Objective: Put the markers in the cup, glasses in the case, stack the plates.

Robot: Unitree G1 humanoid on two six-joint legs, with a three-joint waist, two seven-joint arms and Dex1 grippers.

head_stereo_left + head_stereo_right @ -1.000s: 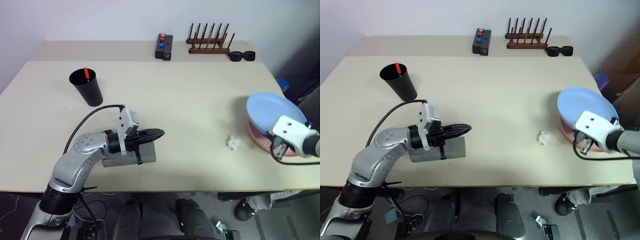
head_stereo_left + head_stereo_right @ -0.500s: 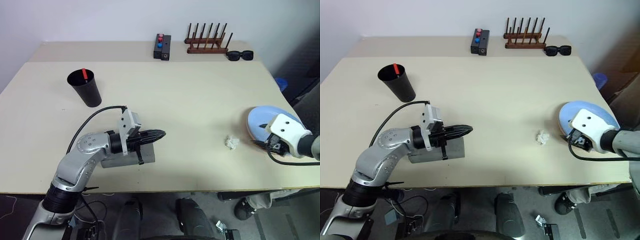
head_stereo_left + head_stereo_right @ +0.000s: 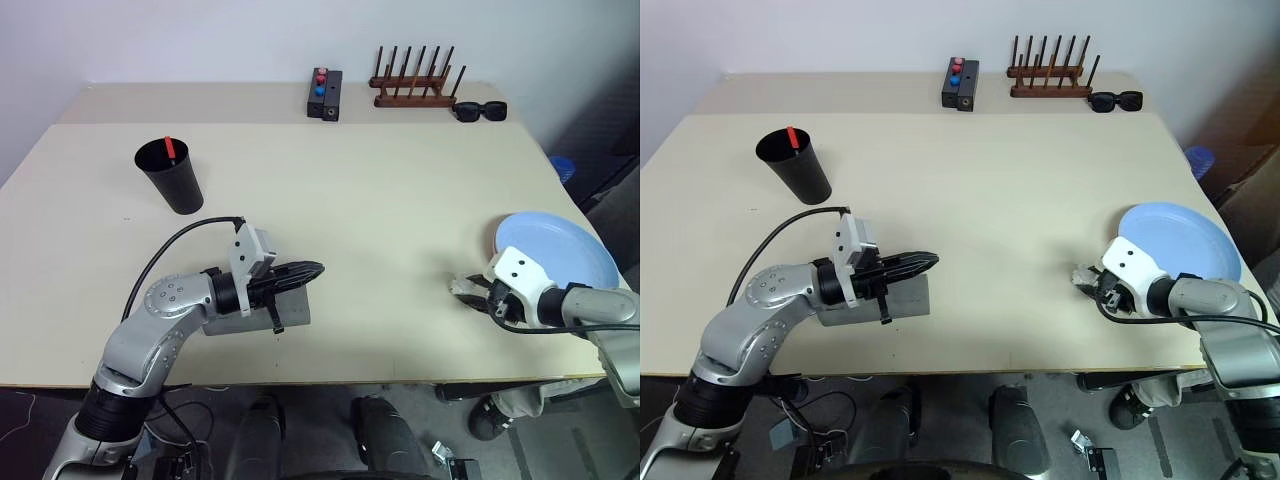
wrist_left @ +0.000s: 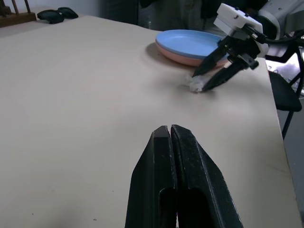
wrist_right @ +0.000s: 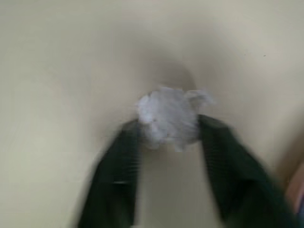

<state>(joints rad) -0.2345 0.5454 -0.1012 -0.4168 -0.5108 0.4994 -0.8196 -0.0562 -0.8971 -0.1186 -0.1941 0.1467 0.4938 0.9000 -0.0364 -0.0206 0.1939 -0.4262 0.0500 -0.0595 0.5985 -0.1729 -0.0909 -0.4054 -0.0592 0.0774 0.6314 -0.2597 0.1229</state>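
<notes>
The light blue plate (image 3: 556, 250) lies flat on the pink plate (image 4: 190, 60) near the table's right edge. Just left of them, my right gripper (image 3: 470, 290) is closing on a crumpled white paper wad (image 5: 167, 116), one finger on each side of it. My left gripper (image 3: 318, 268) is shut and empty, pointing level over the grey case (image 3: 292, 311) near the front edge. At the far left stands the black cup (image 3: 172, 178) with a red-capped marker (image 3: 169, 148) in it. The glasses are at the back edge.
Along the back edge are a black box with coloured buttons (image 3: 327, 93), a wooden peg rack (image 3: 415, 88) and chunky black sunglasses (image 3: 482, 110). The wide middle of the beige table (image 3: 380, 200) is bare. A black cable loops over my left forearm.
The blue plate, held tilted by my right gripper, came down flat on the pink plate and was let go. The right gripper then moved left and began to close on the paper wad. The left arm stayed put.
</notes>
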